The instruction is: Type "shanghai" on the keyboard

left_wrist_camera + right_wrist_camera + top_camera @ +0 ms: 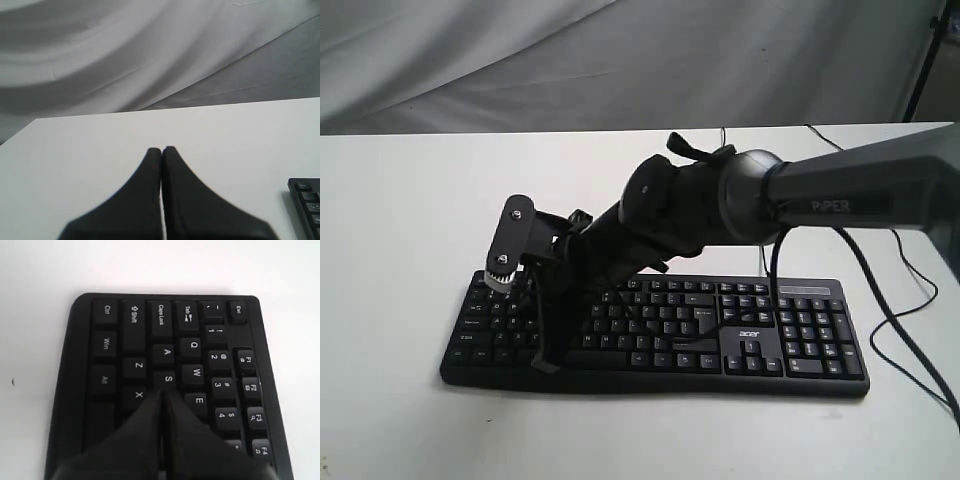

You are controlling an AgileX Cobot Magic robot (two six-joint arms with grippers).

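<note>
The black keyboard point(750, 335) lies on the white table, and its left end fills the right wrist view point(107, 342). My right gripper point(547, 362) reaches across to that left end, pointing down, shut with nothing in it. In the right wrist view the right gripper point(163, 391) has its tips at the near edge of the S key point(168, 378), between X and E. Whether they press the key I cannot tell. My left gripper point(161, 149) is shut and empty above bare table, with a keyboard corner point(307, 202) off to one side.
Thin black cables point(910, 330) trail over the table to the right of the keyboard. A grey cloth backdrop point(620, 60) hangs behind the table. A dark stand leg point(925, 60) shows at the top right.
</note>
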